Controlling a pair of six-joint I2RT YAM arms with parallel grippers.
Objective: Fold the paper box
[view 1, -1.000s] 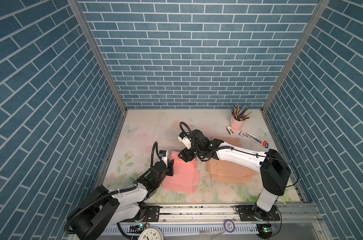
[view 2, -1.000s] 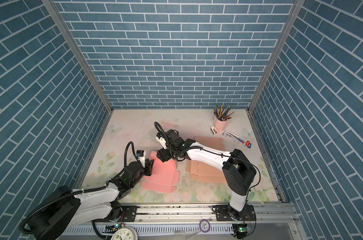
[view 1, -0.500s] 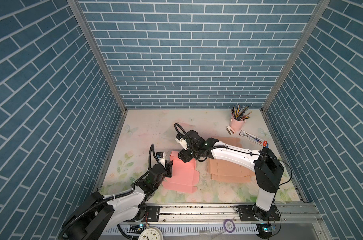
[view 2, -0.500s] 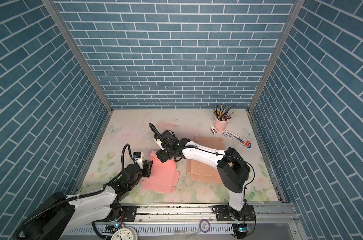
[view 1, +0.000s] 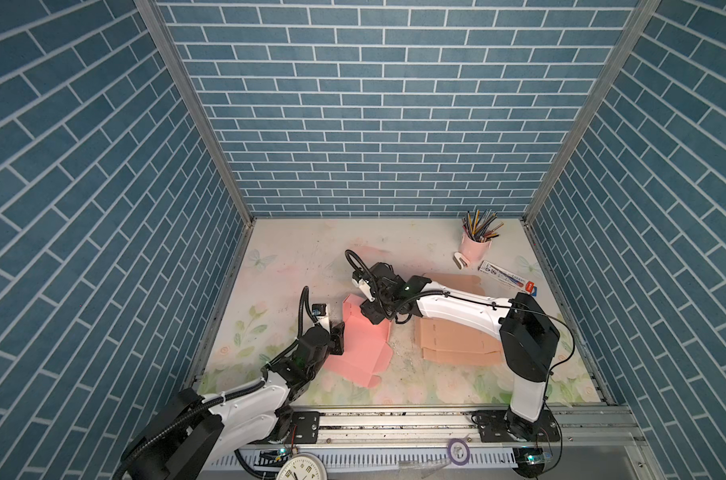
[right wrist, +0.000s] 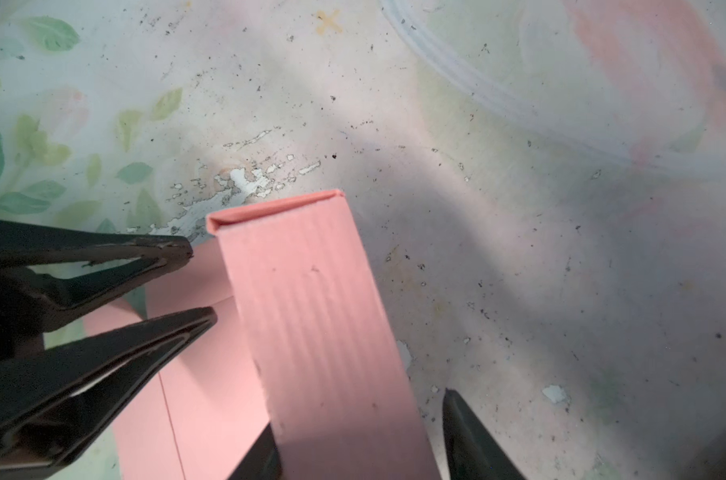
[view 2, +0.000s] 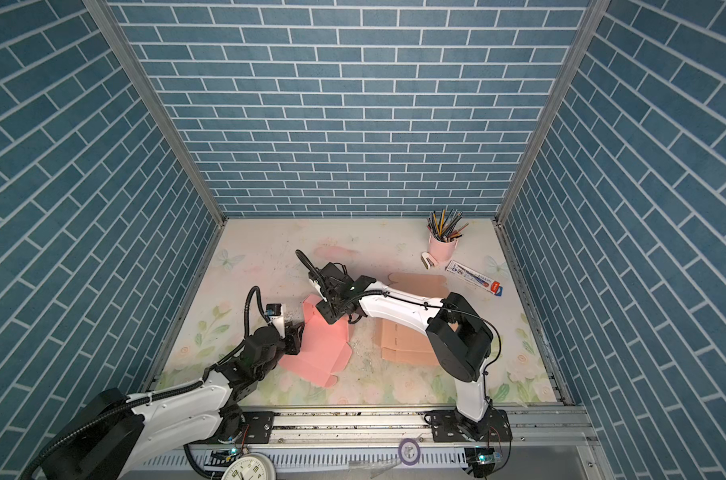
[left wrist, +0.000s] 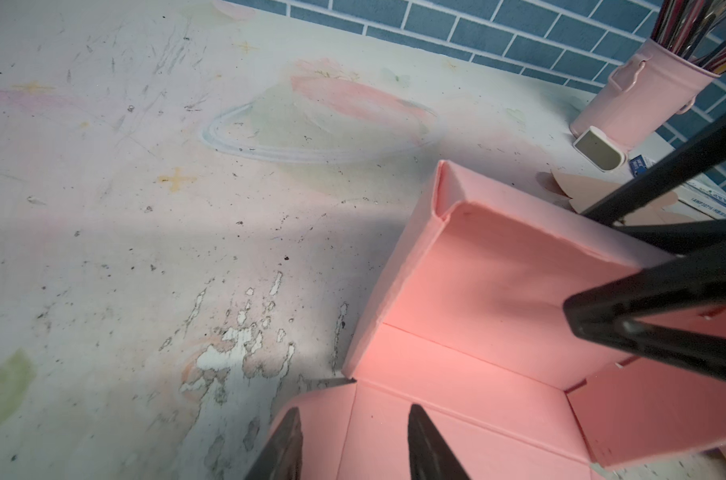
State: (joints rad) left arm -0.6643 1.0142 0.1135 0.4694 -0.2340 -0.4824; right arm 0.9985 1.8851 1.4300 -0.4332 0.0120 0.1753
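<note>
Two arms on one paper box (view 1: 361,345). Pink card, part-formed, lying left of centre on the tabletop (view 1: 294,266). Base panels and near flaps lie flat. The far wall (left wrist: 498,270) is folded up and doubled over along its top edge, with a short tab turned in at one end.

At that wall: right gripper (right wrist: 359,415), reaching across the middle. Its fingers (right wrist: 473,440) stand astride the wall, moderately spread. One sits hard beside the card; a thin slit of tabletop shows next to the other. No clamp to be seen.

At the box's left edge: left gripper (left wrist: 353,411), low over a flat side panel. Its fingers are about half apart with nothing between them. Whether the tips press on the card, cannot tell.

Handling, as judged:
- Light, thin, faintly ribbed card, stiff across a panel and weak at the scored creases. It should hinge there and spring back if let go.
- Likely to slide on the smooth tabletop, so one arm ought to pin the base.
- A hard pinch would dent it.
- Best hold: the doubled wall near its rim, mid-length, or flat pressure on the base beside a crease. Avoid single flap corners.

Apart from the work: tan card blanks (view 1: 456,345) under the right arm, pencil cup (view 1: 475,249) in the far corner.
</note>
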